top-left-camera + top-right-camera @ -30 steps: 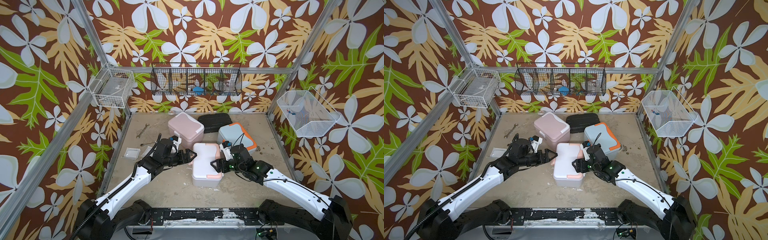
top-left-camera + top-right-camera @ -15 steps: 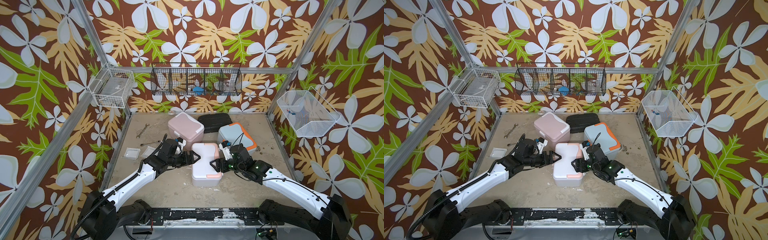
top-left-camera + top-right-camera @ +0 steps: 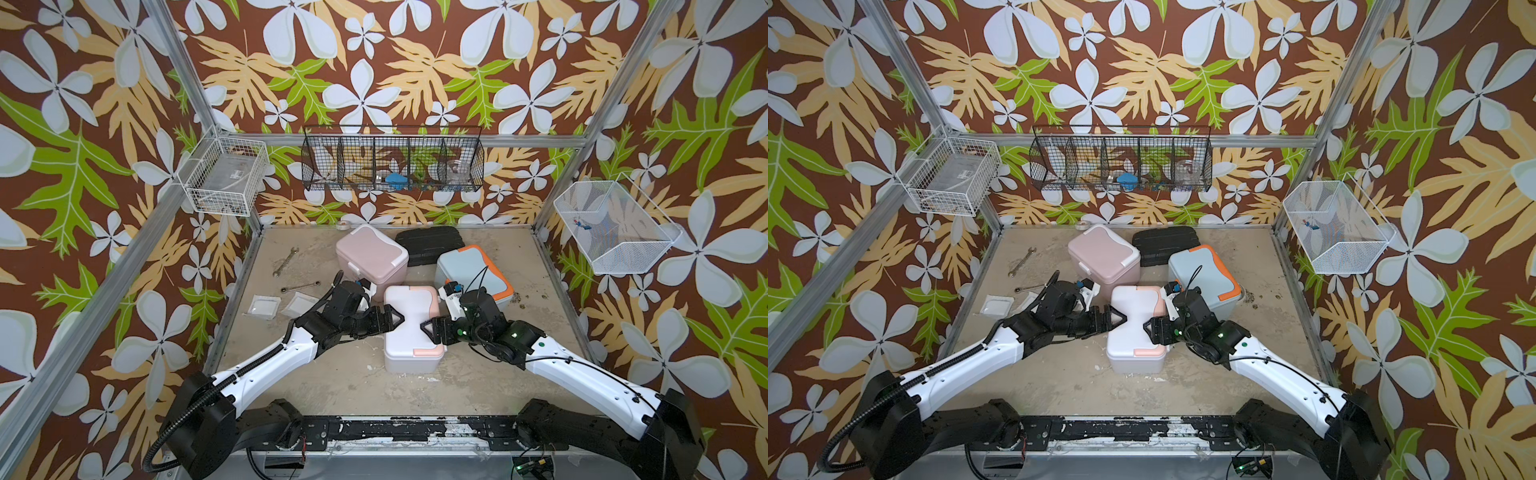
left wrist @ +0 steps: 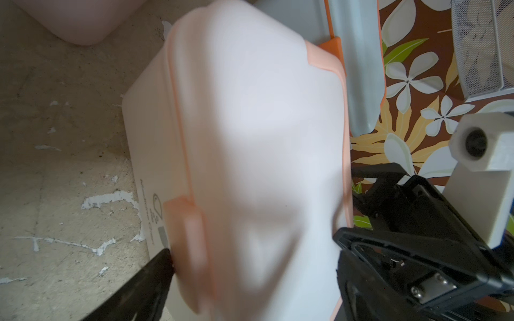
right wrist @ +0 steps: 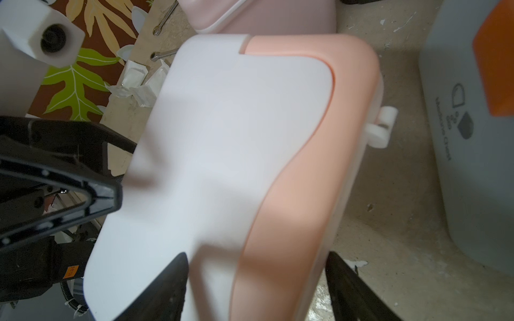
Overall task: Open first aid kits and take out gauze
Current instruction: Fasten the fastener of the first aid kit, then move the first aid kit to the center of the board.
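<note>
Scuffed beige table (image 3: 332, 386) lies open on the near side of both hands. Between the left hand (image 3: 394, 320) and right hand (image 3: 428, 329) we see the white-and-peach kit (image 3: 409, 336), smooth, round-cornered, lid shut. Both hands are spread wide at its flanks, gripping nothing we can make out. The pink kit (image 3: 370, 257) and blue kit (image 3: 469, 270) crowd just beyond. Gauze packets (image 3: 264, 307) lie flat outboard of the left hand.

White kit (image 4: 250, 139) is blurred and cut off in both wrist views. In a top view, gauze packet (image 3: 296, 301) centre-left is half hidden; basket (image 3: 324, 166) contents unreadable.
</note>
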Robot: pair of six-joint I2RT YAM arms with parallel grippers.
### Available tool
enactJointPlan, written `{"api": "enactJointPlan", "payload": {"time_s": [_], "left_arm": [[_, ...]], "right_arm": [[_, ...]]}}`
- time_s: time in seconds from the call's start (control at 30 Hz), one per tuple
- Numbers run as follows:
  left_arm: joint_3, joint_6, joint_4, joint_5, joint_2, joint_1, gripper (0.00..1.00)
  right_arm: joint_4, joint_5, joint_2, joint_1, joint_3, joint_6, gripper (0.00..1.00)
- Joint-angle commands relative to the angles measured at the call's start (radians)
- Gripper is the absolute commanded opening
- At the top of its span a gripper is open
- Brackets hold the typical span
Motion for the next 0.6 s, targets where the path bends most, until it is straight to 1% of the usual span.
{"api": "enactJointPlan", "payload": {"time_s": [0.0,0.07,0.13,0.27,0.33,0.43,0.5,0.57], "left_arm": [[0.003,0.025,-0.004,-0.025,-0.035,-0.006,0.92],[0.009,0.045,-0.054,-0.073,-0.058,-0.006,0.93],[0.011,0.057,-0.093,-0.092,-0.077,-0.006,0.93],[-0.005,0.044,-0.116,-0.080,-0.117,-0.010,0.93],[-0.002,0.042,-0.147,-0.104,-0.137,-0.028,0.92],[0.004,0.035,-0.198,-0.137,-0.164,-0.062,0.92],[0.004,0.021,-0.224,-0.150,-0.186,-0.084,0.92],[0.004,0.002,-0.247,-0.170,-0.209,-0.121,0.91]], "right_arm": [[-0.125,0.105,-0.030,0.002,0.016,-0.012,0.77],[-0.135,0.126,-0.063,0.001,0.027,-0.013,0.78],[-0.147,0.144,-0.088,0.002,0.038,-0.013,0.81],[-0.171,0.207,-0.120,-0.008,0.074,-0.053,0.86],[-0.186,0.187,-0.116,-0.056,0.101,-0.082,0.86],[-0.188,0.113,-0.109,-0.144,0.125,-0.115,0.85],[-0.186,0.086,-0.108,-0.171,0.136,-0.133,0.83],[-0.196,0.090,-0.096,-0.182,0.157,-0.149,0.82]]}}
